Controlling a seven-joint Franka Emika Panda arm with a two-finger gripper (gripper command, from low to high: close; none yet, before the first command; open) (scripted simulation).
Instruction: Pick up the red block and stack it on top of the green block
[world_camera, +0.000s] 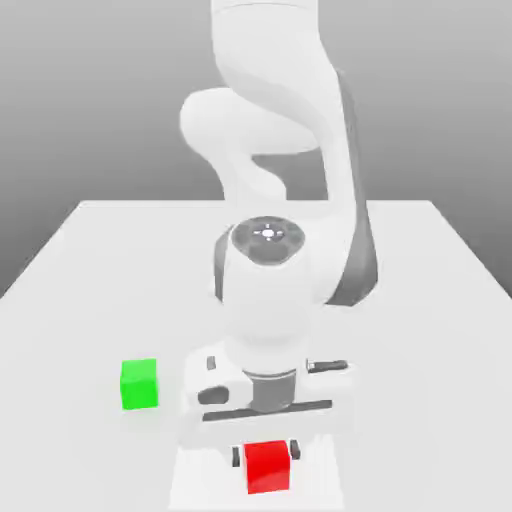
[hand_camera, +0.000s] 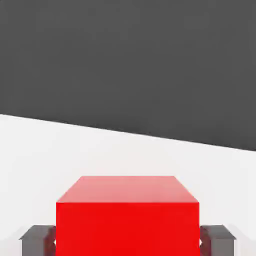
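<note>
grip: gripper (world_camera: 267, 455) closed on the red block (world_camera: 268, 467); in the hand view a dark finger (hand_camera: 37, 240) presses each side face of the block (hand_camera: 127, 220), no gap visible either side.
red block position: low at the near edge of the white table (world_camera: 90, 260), directly under the hand, between the fingers; whether it rests on the surface or is just off it, cannot tell.
green block position: green block (world_camera: 139, 385) sits alone on the table, toward the exterior view's left of the gripper and a little farther back, well apart from the red block, nothing touching it.
key relation: target lies sideways from the held cube, mostly to the exterior view's left with a small offset away from the camera; the two cubes look roughly square to each other, so little wrist turn seems needed.
long axis: none to speak of, both are cubes of matching size.
step in hand (judgement): grasp looks made; lift comes next, then carry left over the green block.
risk (judgement): the cube must clear the green block's top before moving sideways, or it knocks it.
</note>
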